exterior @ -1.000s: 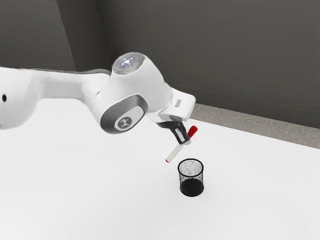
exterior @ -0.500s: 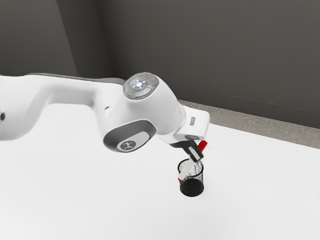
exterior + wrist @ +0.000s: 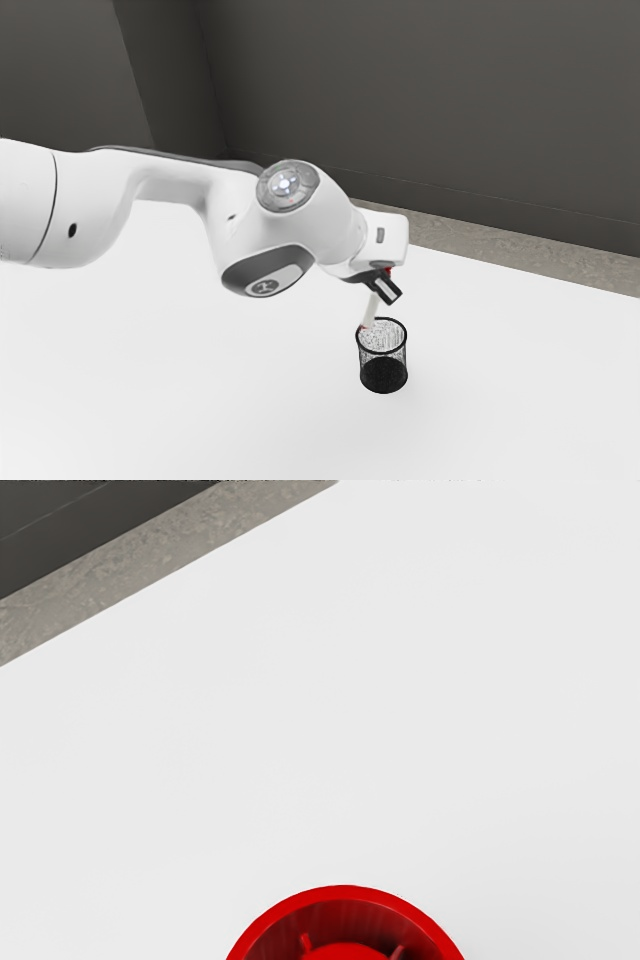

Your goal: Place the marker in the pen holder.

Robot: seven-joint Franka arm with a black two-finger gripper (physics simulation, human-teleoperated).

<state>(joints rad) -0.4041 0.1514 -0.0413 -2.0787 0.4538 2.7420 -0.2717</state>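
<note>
- White arm (image 3: 170, 185): in the exterior view it comes in from the left and reaches over the white table (image 3: 200, 390), with its hand near the pen holder (image 3: 382, 377).
- Marker (image 3: 371, 309): held off the table, its white lower end at the exterior view's left, far part of the pen holder's rim. Whether that end is inside the rim or just above it, I cannot tell. The long axis is steep but tilted: the lower end, with a small reddish tip, points down and slightly to the exterior view's left; the red cap (image 3: 388, 271) points up and slightly to its right.
- Pen holder: upright on the table, black mesh, its round mouth open upward below the gripper (image 3: 388, 291).
- Gripper: just above the pen holder, the jaws pinching the marker between its cap and its lower end; in the exterior view a dark finger partly covers it.
- Floor (image 3: 500, 243): a strip beyond the table, at the foot of the dark wall (image 3: 450, 100).
- The exterior view shows the marker's length and the mesh; the wrist view looks onto the cap's end, a round red rim with a hollow and small ribs inside.
</note>
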